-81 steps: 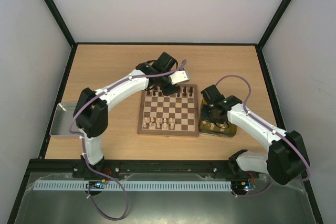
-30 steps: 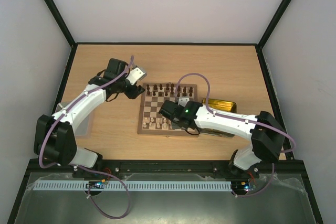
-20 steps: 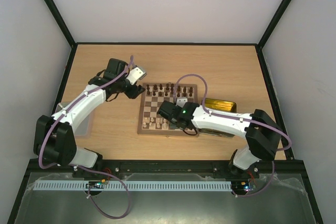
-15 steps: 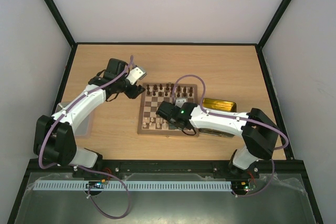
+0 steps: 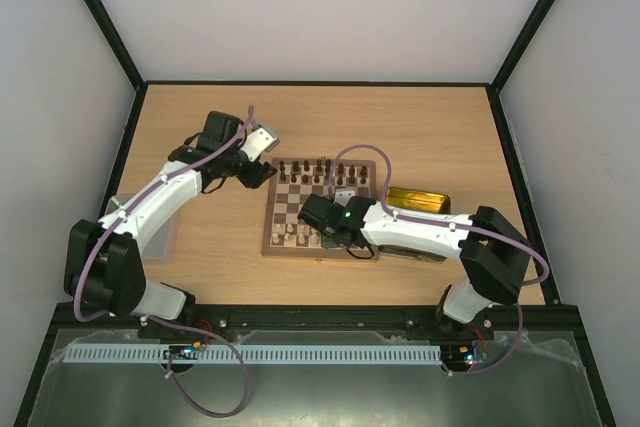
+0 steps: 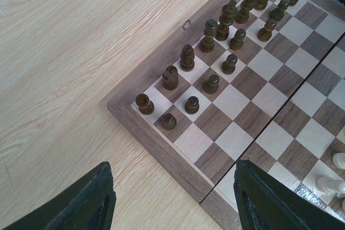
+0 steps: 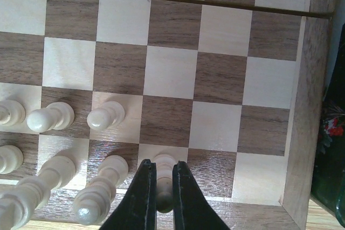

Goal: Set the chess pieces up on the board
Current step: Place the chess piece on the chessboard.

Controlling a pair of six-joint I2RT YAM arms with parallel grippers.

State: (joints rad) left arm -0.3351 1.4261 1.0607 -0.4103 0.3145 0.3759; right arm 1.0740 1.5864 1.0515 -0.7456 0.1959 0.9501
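Right wrist view, with top and left wrist views. The right gripper (image 7: 163,168) is clamped on a pale piece (image 7: 164,200) in the back row at the 6 o'clock edge of the board (image 7: 171,74). Whether the piece's base rests flat on its square cannot be told.

**Hazard 1, neighbour strike.** A tall pale piece (image 7: 102,187) stands just beside the held one, at its 9 o'clock. When the jaws part, the finger on that side is likely to nudge it, and it could topple into the row behind it.

**Hazard 2, tipping on release.** If the held piece is tilted or not fully seated, letting go may drop it onto its side, toward the empty squares at 3 o'clock.

**Hazard 3, drag on retreat.** A piece clinging to one finger could be lifted or slid off centre as the gripper withdraws.

The left gripper (image 6: 172,203) hangs with jaws apart and empty off the board's 10 o'clock corner in the top view, near the dark pieces (image 6: 215,41). Sweeping inward from there would rake them.
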